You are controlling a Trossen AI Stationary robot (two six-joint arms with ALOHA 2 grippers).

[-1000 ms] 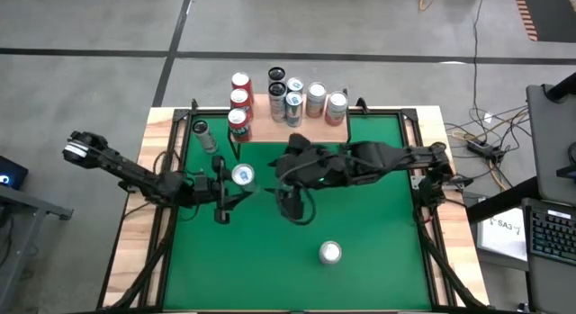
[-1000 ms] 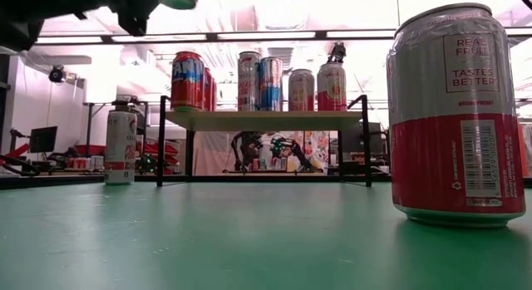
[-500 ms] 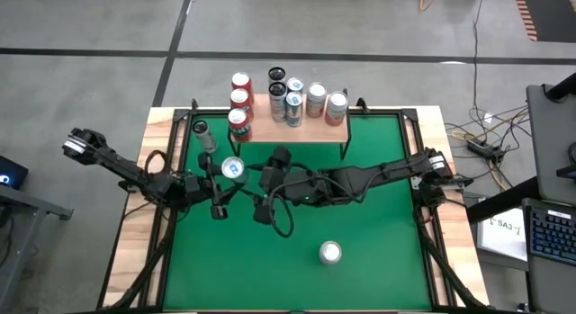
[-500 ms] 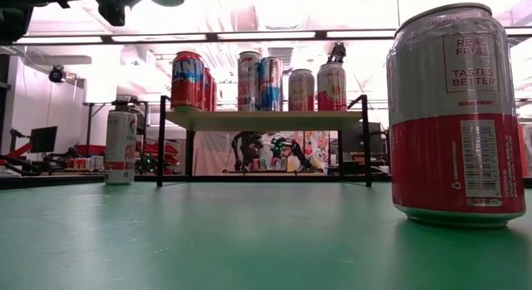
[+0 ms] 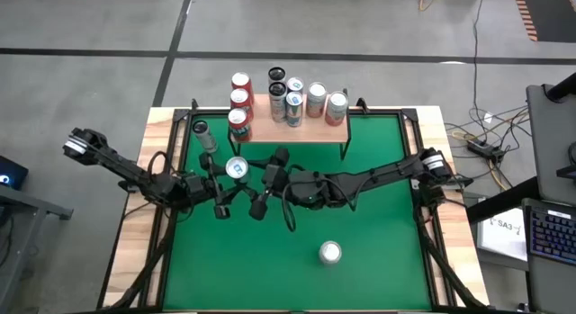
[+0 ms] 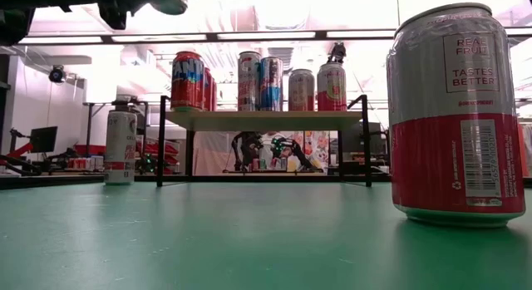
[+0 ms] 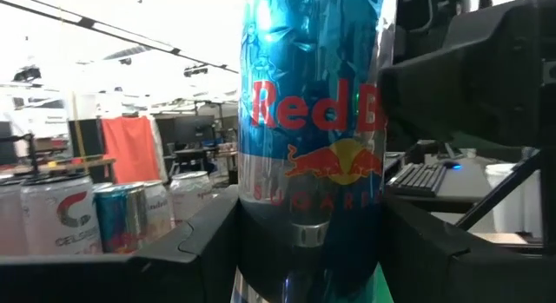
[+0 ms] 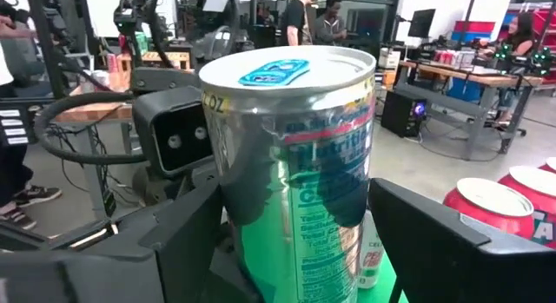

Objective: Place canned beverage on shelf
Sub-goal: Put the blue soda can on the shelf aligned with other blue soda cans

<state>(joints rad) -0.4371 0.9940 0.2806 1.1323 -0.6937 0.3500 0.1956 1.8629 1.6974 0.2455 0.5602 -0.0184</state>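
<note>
A blue-and-silver Red Bull can is held upright high above the green table, left of centre. It fills the left wrist view and the right wrist view, and shows at the top of the low view. My left gripper comes at it from the left and my right gripper from the right. Only the left is shut on it. The shelf stands at the far edge with several cans on its wooden top. My left gripper pinches the can's side wall between its two fingers, below the printed logo. The fingers come about level from the table's near left. The can stands upright, lifted clear of the table. My right gripper has one open finger to each side of the can's body, below the rim. It comes from the table's right, slanting a little downward. The can stays upright and clear of the table.
A red-and-silver can stands on the table near the front and looms large in the low view. A white can stands left of the shelf. The table's wooden border and black frame run around the mat.
My right gripper has gone toward the table's left edge, up to the can that my left gripper holds aloft, and now has its open fingers around it. The can has stayed upright and raised, shifting only slightly toward the far left.
</note>
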